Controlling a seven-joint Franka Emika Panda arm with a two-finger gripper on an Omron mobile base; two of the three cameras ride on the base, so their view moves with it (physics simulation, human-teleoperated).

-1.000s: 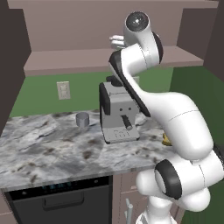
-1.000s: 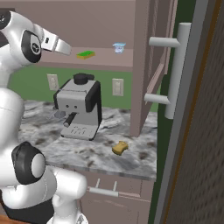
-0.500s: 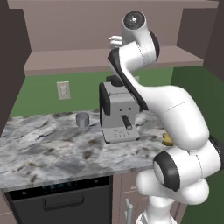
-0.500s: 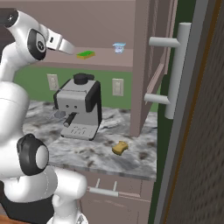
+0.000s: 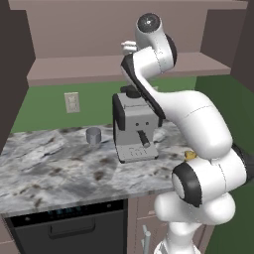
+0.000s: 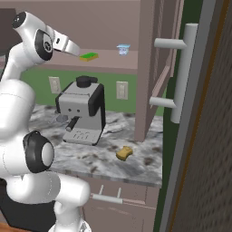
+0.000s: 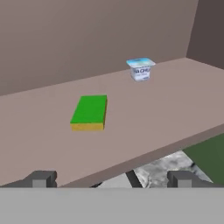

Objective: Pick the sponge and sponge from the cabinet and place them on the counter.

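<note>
Held wide apart with nothing between them, the fingers of the gripper [image 7: 111,178] are seen at the bottom of the hand view, one tip at lower left and one at lower right, short of the front edge of the cabinet [image 7: 144,144] shelf. In the right base view the gripper [image 6: 72,46] is placed at upper left, raised to shelf height and aimed toward the green sponge [image 6: 89,56], from which it is kept apart. That green sponge [image 7: 89,112], with its yellow layer along the near edge, is shown lying flat on the shelf left of centre in the hand view. A small white cup [image 7: 141,69] with a blue rim is set upright farther back on the same shelf, toward the upper right, well apart from the sponge; it is also seen in the right base view [image 6: 123,49] to the right of the sponge. The tan sponge [image 6: 124,153] is found on the counter [image 6: 90,156] at the centre of the right base view, right of the coffee machine [image 6: 82,111] and near the counter's front edge. In the left base view a yellow corner of it [image 5: 190,155] is glimpsed behind the arm at right, the coffee machine [image 5: 134,126] is placed at centre on the counter [image 5: 54,168], and a grey cup [image 5: 93,135] is stood just to its left. An open cabinet door with a grey bar handle [image 6: 183,74] is seen at the right of the right base view.
</note>
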